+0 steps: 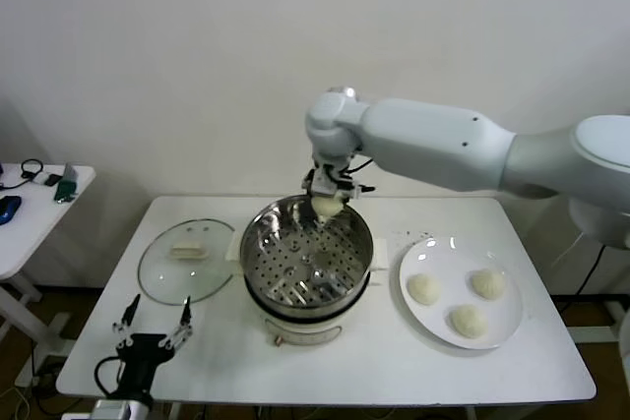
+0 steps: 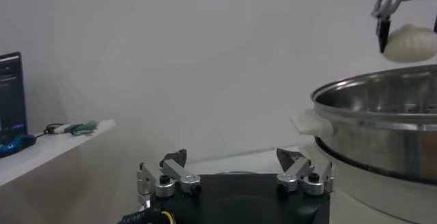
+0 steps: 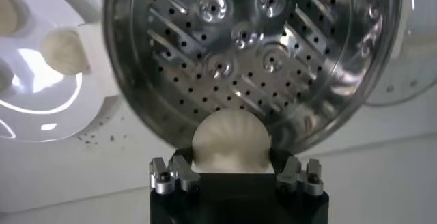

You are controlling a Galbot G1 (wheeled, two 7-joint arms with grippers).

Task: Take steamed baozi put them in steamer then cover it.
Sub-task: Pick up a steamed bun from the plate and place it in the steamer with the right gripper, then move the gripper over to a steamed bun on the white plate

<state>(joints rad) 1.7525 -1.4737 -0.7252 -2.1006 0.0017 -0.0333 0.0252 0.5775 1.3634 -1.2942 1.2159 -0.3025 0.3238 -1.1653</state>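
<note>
Right gripper [image 1: 326,206] jaws pinch soft, light cream-white baozi bun [image 1: 326,207] by its sides, at 12 o'clock over shiny perforated steel steamer [image 1: 258,263]; left gripper [image 1: 153,330] jaws open, idle.

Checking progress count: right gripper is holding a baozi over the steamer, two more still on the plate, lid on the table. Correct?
Not quite: three baozi are on the white plate, not two, as the head view shows. The rest holds: the right gripper is shut on a baozi over the steamer, and the lid lies on the table.
</note>
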